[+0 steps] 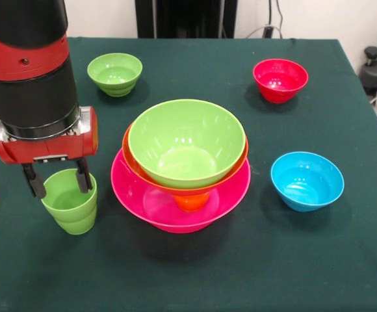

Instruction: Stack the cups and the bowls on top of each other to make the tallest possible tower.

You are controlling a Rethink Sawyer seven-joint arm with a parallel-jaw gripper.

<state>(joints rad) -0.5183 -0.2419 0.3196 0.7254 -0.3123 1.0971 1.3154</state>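
Glossy green cup (70, 201), stepped lower body, upright, the open gripper (58, 180) fingers (83, 177) at its rim.

Green-clothed table (240, 273): pink bowl (234, 195), small green (115, 73), red (280, 80), blue bowls (307, 181).

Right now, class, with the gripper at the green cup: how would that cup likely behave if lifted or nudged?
The green cup looks like glossy plastic, so it is probably stiff, light, and a bit slippery for the gripper. Its stepped body narrows toward the base, so a sideways nudge might tip it. Once tipped, the round shape would likely roll on the table.
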